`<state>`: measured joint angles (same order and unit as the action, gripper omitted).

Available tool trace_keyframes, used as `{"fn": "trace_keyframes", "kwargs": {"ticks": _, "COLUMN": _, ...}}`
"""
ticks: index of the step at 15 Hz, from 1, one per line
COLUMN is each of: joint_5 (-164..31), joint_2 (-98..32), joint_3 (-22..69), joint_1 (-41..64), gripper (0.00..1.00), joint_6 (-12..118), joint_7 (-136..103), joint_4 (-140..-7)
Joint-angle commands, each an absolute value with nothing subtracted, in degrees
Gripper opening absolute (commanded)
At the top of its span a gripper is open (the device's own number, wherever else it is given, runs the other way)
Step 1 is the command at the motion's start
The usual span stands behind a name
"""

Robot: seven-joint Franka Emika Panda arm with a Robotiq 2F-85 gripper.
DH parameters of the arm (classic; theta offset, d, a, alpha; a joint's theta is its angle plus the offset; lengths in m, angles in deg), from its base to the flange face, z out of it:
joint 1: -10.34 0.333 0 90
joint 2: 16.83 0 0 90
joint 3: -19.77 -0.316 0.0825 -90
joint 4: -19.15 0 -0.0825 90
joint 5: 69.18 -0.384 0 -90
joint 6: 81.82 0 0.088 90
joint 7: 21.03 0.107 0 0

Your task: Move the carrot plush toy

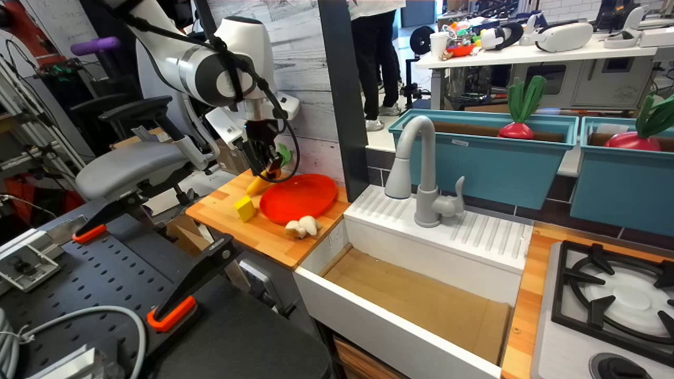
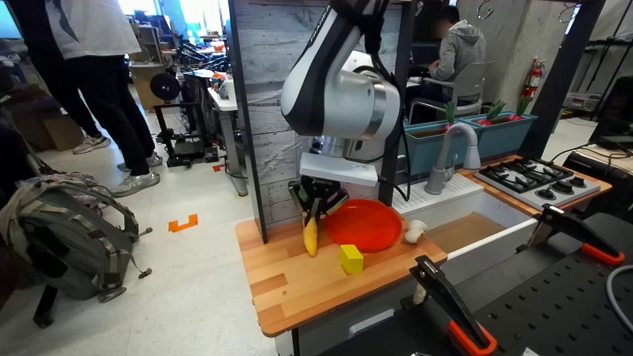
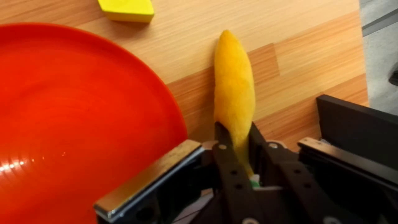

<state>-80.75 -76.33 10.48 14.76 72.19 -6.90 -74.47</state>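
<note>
The carrot plush toy [image 3: 234, 81] is a yellow-orange tapered toy. In the wrist view my gripper [image 3: 235, 132] is shut on its tuft end, one finger on each side. The pointed end sticks out beyond the fingertips over the wood. The toy also shows below my gripper [image 2: 310, 218] in an exterior view [image 2: 310, 238], just left of the red plate. In an exterior view the toy [image 1: 257, 185] lies beyond the yellow block, and its green tuft [image 1: 284, 153] shows behind my gripper [image 1: 269, 171]. I cannot tell whether the toy touches the wooden counter.
The red plate [image 3: 77, 109] lies right beside the toy. A yellow block [image 2: 351, 258] and a pale whitish lump [image 2: 414, 231] sit near it on the wooden counter [image 2: 277, 301]. A wall panel [image 1: 305, 89] rises behind. The sink [image 1: 389, 316] and faucet [image 1: 425, 173] adjoin the counter.
</note>
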Motion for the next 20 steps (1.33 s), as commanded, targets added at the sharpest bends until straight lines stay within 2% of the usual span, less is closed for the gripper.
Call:
{"fn": "trace_keyframes", "kwargs": {"ticks": 1, "joint_5": -81.6, "joint_2": -77.7, "joint_3": 10.7, "joint_1": 15.1, "gripper": 0.5, "joint_6": 68.3, "joint_7": -8.0, "joint_4": -71.5}}
{"fn": "trace_keyframes", "kwargs": {"ticks": 8, "joint_5": -81.1, "joint_2": -77.5, "joint_3": 11.3, "joint_1": 16.1, "gripper": 0.99, "joint_6": 66.2, "joint_7": -7.9, "joint_4": -71.0}}
{"fn": "trace_keyframes", "kwargs": {"ticks": 14, "joint_5": -78.4, "joint_2": -72.0, "joint_3": 13.7, "joint_1": 21.1, "gripper": 1.0, "joint_6": 68.4, "joint_7": -6.6, "joint_4": -77.5}}
{"fn": "trace_keyframes", "kwargs": {"ticks": 20, "joint_5": -70.4, "joint_2": -62.4, "joint_3": 19.4, "joint_1": 30.4, "gripper": 1.0, "joint_6": 69.2, "joint_7": -4.1, "joint_4": -87.6}}
